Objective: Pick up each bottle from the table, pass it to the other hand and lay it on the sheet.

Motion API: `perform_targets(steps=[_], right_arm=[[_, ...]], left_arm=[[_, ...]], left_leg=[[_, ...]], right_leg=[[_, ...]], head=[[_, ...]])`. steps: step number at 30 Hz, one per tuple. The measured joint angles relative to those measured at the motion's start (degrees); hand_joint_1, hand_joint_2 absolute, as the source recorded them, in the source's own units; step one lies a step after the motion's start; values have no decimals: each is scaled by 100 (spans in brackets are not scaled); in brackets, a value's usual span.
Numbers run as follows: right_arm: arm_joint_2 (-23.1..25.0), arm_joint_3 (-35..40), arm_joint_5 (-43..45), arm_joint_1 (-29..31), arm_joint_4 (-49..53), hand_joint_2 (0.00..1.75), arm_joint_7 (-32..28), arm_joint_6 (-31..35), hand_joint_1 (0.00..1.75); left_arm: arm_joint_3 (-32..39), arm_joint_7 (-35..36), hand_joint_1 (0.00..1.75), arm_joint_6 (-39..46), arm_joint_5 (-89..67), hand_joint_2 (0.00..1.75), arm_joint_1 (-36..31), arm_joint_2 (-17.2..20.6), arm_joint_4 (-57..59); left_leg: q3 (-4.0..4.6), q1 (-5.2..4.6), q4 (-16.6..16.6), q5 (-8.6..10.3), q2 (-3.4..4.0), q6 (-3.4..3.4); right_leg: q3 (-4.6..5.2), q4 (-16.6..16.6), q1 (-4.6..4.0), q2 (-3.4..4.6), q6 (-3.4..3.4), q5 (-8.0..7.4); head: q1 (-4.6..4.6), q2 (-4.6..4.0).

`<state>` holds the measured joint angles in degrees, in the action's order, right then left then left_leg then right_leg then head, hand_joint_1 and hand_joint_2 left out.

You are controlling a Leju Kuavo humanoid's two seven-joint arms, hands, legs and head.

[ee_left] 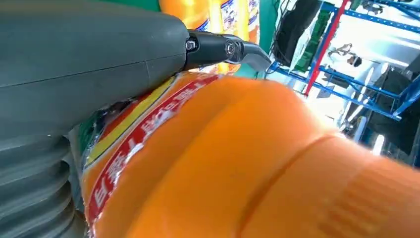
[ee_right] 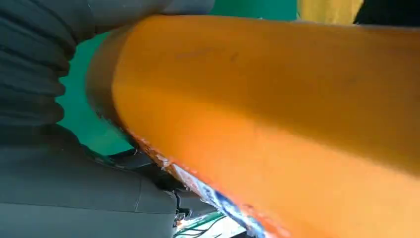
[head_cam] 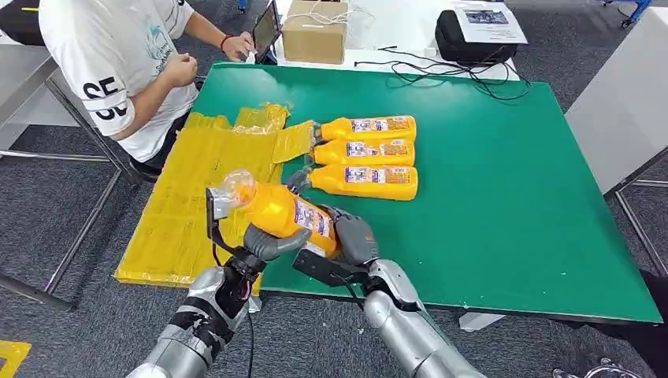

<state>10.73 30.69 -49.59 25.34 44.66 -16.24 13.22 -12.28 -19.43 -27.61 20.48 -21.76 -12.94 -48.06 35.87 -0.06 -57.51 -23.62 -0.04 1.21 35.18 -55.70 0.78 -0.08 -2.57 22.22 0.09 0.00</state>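
Orange bottle (head_cam: pixel 285 213) sits gripped by both left hand (head_cam: pixel 264 240) and right hand (head_cam: pixel 354 236) fingers mid-handover at six o'clock, three bottles (head_cam: pixel 366 157) still waiting on the green surface (head_cam: pixel 504 197), yellow sheet (head_cam: pixel 189 197) bare.

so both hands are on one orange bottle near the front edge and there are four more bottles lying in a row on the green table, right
Not quite: three bottles lie in that row on the green table, not four, as the head view shows. The rest holds: the left hand and the right hand both hold one orange bottle near the table's front edge.
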Motion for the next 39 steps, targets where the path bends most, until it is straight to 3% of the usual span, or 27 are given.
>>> perform_targets(steps=[10, 11, 12, 13, 26, 39], right_arm=[[-48, 103, -24, 65, -186, 175, 0, -20, 175], [-48, 103, -29, 66, -193, 175, 9, -28, 175], [-48, 105, -31, 66, -199, 175, 11, -33, 120], [-48, 107, -33, 66, -205, 175, 11, -33, 0], [-52, -116, 620, -205, -114, 175, 83, 42, 0], [-81, -796, 1598, -537, 625, 175, -278, 11, 0]], left_arm=[[-13, -59, 0, 94, -28, 175, 15, 0, 94], [-13, -68, 99, 96, -35, 175, 19, 0, 101], [-13, -68, 175, 96, -37, 175, 24, 0, 103], [-13, -68, 175, 96, -39, 175, 28, 0, 103], [168, -6, 175, 773, 271, 175, 73, -68, -9], [496, -492, 175, 1734, -31, 175, 127, -142, -337]], left_leg=[[0, 0, 0, 0, 5, 0], [0, 0, 0, 0, 5, 0], [0, 0, 0, 0, 5, 0], [0, 0, 0, 0, 5, 0], [3, 0, 0, 0, 3, 0], [3, 0, 0, 0, 0, 0]], right_leg=[[2, 0, -1, 1, 0, 0], [2, 0, -1, 1, 0, 0], [2, 0, 0, 1, 0, 0], [2, 0, 0, 1, 0, 0], [2, 0, -1, 0, 0, 0], [2, 0, 0, 0, 0, 0]], head=[[-2, 0], [0, 0], [-2, 0], [0, 0], [0, 0], [0, 0]])
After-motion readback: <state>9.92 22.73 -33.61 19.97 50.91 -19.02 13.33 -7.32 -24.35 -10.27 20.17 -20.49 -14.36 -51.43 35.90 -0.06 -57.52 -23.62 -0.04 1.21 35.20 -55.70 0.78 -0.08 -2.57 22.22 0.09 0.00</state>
